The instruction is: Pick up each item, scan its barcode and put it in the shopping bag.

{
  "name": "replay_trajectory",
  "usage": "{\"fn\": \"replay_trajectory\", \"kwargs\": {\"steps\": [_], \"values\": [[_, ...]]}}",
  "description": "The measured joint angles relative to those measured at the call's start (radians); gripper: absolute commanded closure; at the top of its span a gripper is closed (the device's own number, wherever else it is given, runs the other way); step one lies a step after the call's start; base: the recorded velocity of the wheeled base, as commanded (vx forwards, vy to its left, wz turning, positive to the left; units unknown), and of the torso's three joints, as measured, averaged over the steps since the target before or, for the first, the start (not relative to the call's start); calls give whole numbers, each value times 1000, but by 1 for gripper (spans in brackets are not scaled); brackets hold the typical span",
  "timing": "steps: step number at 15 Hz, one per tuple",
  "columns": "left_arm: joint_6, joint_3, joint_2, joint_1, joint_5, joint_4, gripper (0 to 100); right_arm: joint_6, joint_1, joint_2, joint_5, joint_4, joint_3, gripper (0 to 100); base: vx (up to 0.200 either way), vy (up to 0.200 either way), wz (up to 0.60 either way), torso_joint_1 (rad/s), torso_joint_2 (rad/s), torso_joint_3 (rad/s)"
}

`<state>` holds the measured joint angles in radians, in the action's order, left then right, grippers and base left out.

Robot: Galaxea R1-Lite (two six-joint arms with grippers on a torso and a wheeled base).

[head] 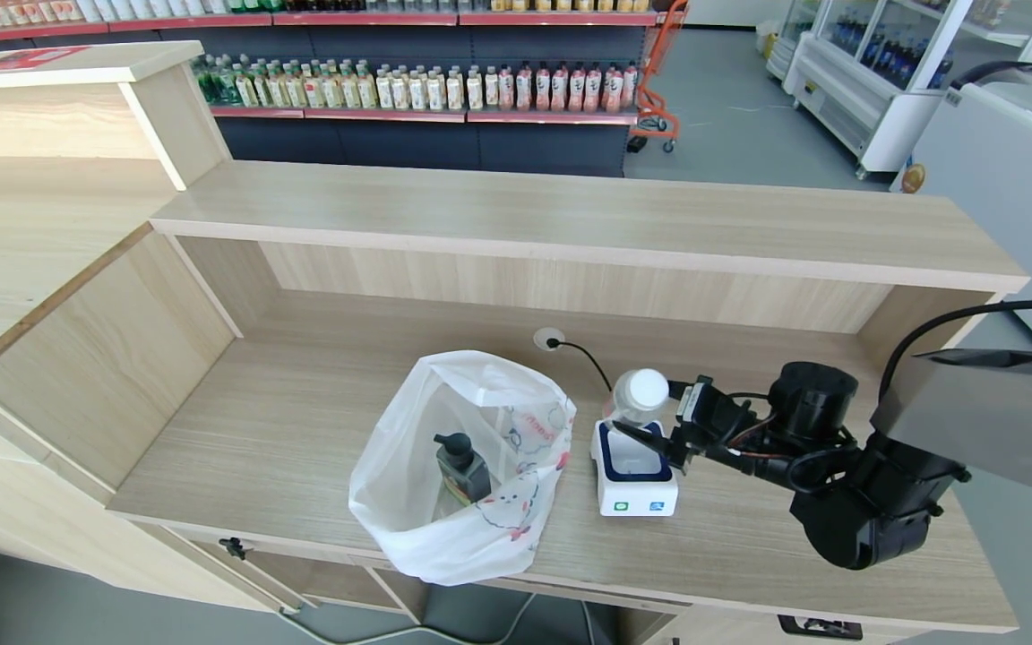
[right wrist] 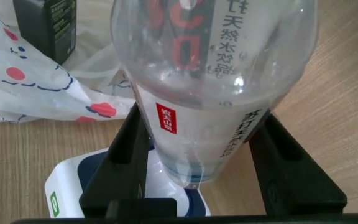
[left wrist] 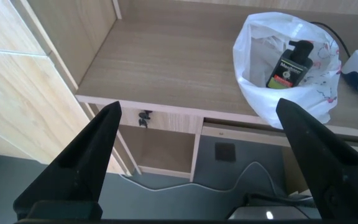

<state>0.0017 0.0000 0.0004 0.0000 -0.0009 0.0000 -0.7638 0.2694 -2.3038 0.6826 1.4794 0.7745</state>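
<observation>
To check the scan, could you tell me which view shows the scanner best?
The head view: the scanner shows nearly whole, beside the shopping bag, under the bottle. The left wrist view catches just a corner; the right wrist view, a part beneath the bottle.

Clear glossy plastic bottle (right wrist: 213, 81), matt wood counter (head: 319, 421)

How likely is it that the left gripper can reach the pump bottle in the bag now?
Probably yes. The left gripper is open and empty, the bag gapes upward with the pump bottle upright inside, open space lies between, and the right gripper is over the scanner, beside the bag.
</observation>
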Motion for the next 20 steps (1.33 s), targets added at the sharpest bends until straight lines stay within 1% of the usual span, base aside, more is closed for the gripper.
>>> {"fn": "replay_trajectory", "kwargs": {"steps": [5, 7, 8, 10, 11, 13, 15, 16, 17, 20], "values": [[0, 0, 0, 0, 0, 0, 0, 2, 0, 11, 0, -7, 0, 100, 0, 0, 0, 0, 0, 0], [0, 0, 0, 0, 0, 0, 0, 25, -1, 31, -4, -19, -1, 100, 0, 0, 0, 0, 0, 0], [0, 0, 0, 0, 0, 0, 0, 77, -1, 57, -15, -24, -3, 100, 0, 0, 0, 0, 0, 0], [0, 0, 0, 0, 0, 0, 0, 241, 0, 137, -87, -39, -8, 100, 0, 0, 0, 0, 0, 0], [0, 0, 0, 0, 0, 0, 0, 328, 1, 191, -135, -80, -12, 100, 0, 0, 0, 0, 0, 0], [0, 0, 0, 0, 0, 0, 0, 477, 4, 305, -246, -213, -14, 100, 0, 0, 0, 0, 0, 0], [0, 0, 0, 0, 0, 0, 0, 691, 5, 425, -395, -376, -17, 100, 0, 0, 0, 0, 0, 0], [0, 0, 0, 0, 1, 0, 0, 738, 4, 462, -428, -404, -24, 100, 0, 0, 0, 0, 0, 0], [0, 0, 0, 0, 0, 0, 0, 757, 1, 492, -437, -410, -34, 100, 0, 0, 0, 0, 0, 0], [-1, 0, 0, 0, 0, 0, 0, 812, -12, 529, -438, -422, -88, 100, 0, 200, 0, -3, -2, 4]]}}
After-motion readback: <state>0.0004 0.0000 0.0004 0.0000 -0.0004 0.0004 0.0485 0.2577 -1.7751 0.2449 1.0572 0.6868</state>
